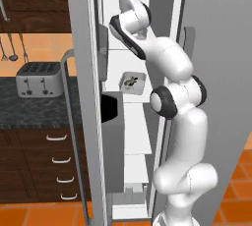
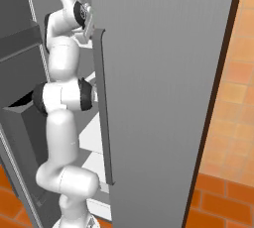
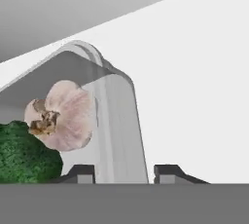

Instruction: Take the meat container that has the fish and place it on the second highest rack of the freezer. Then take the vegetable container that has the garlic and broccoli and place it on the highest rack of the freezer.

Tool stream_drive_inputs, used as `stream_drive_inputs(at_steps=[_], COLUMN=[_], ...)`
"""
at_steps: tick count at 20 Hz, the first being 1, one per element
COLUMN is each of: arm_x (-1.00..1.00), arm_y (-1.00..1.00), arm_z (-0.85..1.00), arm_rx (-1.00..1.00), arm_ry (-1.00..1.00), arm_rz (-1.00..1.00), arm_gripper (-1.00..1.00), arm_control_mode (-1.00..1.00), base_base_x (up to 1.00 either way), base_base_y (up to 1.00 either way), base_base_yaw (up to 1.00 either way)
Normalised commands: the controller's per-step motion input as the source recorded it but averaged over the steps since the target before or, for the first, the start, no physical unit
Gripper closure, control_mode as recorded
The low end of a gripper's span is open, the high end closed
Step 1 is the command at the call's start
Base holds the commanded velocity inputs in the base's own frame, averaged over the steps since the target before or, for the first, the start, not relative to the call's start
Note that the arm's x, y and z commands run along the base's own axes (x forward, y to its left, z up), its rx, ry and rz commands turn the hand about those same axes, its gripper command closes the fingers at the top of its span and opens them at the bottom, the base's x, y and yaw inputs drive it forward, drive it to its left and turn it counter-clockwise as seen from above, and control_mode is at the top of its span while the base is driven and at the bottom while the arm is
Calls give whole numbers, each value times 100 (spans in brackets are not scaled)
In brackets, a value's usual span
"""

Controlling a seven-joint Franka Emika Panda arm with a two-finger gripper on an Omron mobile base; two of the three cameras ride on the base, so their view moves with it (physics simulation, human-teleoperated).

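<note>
Arm reaching high into the freezer point(image 1: 135, 136); vegetable container point(image 3: 114, 116) at the pincer point(image 3: 124, 173).
Hand view: pincer tips stand narrowly apart, astride the container's rim; grip or clear, cannot tell. Garlic point(image 3: 65, 116) lies inside touching broccoli point(image 3: 24, 155), the container resting on a white rack. Left base view: the fish point(image 1: 130, 81) sits in its tray point(image 1: 134, 83) on a lower shelf. Toaster point(image 1: 39, 78) on the counter point(image 1: 29, 109), well left.

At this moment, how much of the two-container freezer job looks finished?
The fish tray already sits on a freezer shelf below the arm. In the hand view, the end effector straddles the rim of the tray holding garlic and broccoli, its fingers apart. Left: letting go fully and pulling back.
</note>
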Motion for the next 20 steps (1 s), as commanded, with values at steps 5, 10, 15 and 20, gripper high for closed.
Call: stream_drive_inputs(at_steps=[5, 10, 15, 20], arm_x=[-83, -100, -100, -99], arm_y=[5, 0, 0, -26], arm_z=[-14, -93, -94, -98], arm_rx=[0, 0, -1, -3], arm_ry=[-14, -56, -54, -31], arm_rz=[0, 0, 0, 1], arm_gripper=[-100, -100, -100, -100], arm_control_mode=[-100, -100, -100, -100], base_base_x=[0, 0, 0, 0], base_base_y=[0, 0, 0, 0], base_base_yaw=[0, 0, 0, 0])
